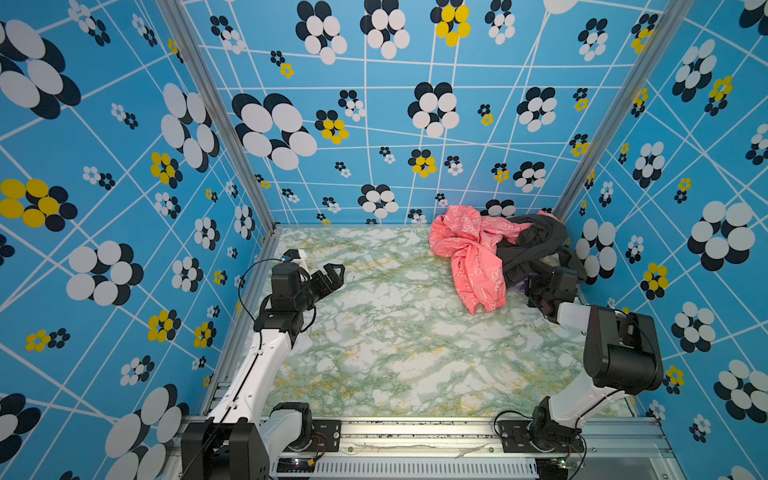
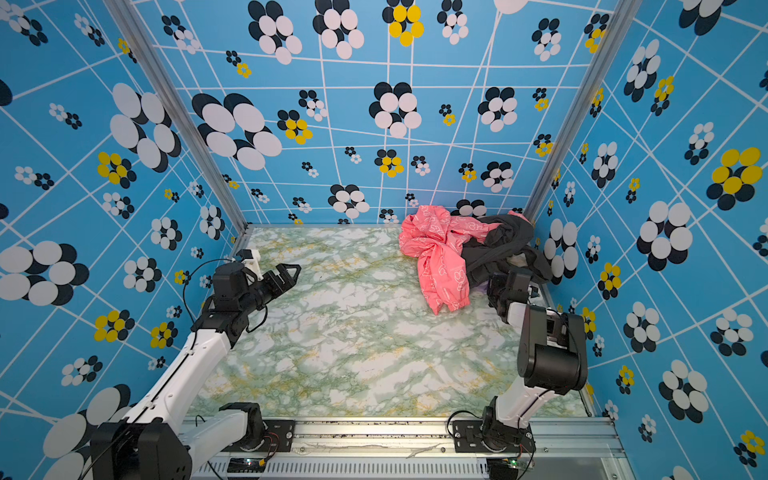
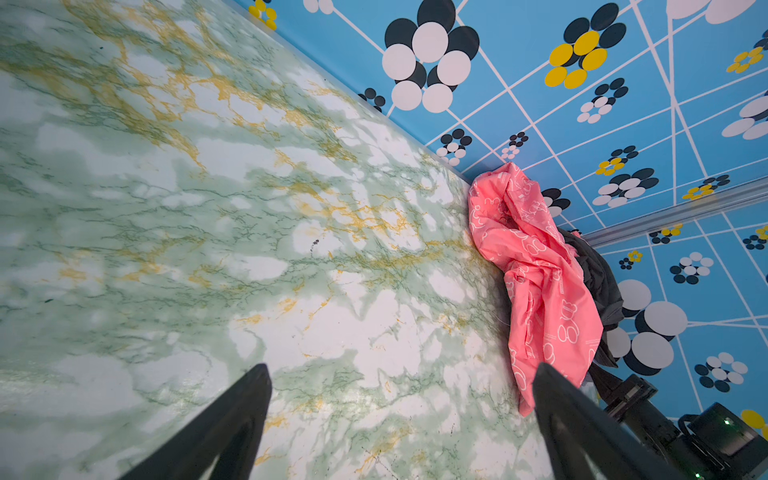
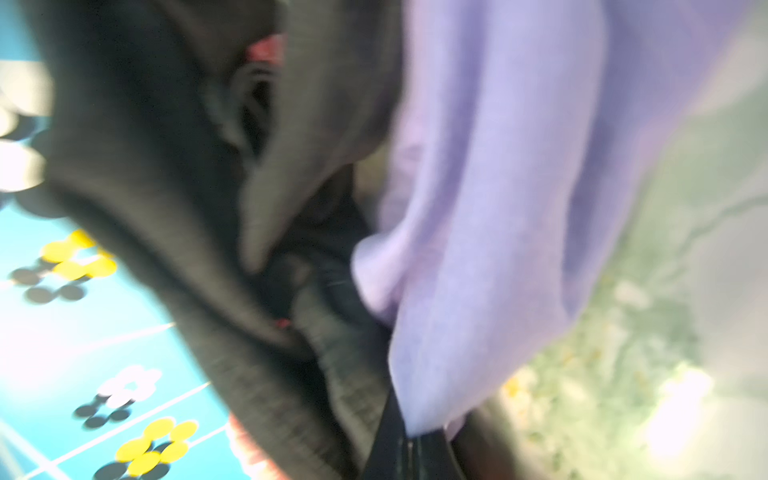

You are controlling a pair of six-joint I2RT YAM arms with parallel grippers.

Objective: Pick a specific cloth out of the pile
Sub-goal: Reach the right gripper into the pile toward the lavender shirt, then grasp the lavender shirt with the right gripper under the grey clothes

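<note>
Two arms: mounted on the near rail, at 7 and 5 o'clock of the green marbled tabletop (image 1: 395, 353).
Left pincer (image 1: 337, 272): at about 9 o'clock of the tabletop, aimed toward 2 o'clock over bare surface. Its black fingers (image 3: 249, 399) stand wide apart with nothing between them.
Right pincer (image 4: 409, 446): at about 2 o'clock of the tabletop, its tip hidden under the near edge of the pile (image 1: 490, 232) in both top views. The blurred wrist view shows the fingers drawn together, clamped on a fold of the cloth (image 4: 490, 208).
Cloth: plain lavender. In a top view only a sliver (image 1: 520, 286) shows, at the pile's 5 o'clock edge, beside the coral-pink garment (image 1: 469, 253) and under the black trousers (image 1: 536, 245).
Pile: at 1 o'clock of the tabletop, against the far corner.
Coral-pink garment: white print, on the pile's 9 o'clock side, trailing toward 6 o'clock.
Black trousers: on the pile's 3 o'clock side, slumped against the right wall.
Walls (image 1: 374, 124): blue, with a flower print.
</note>
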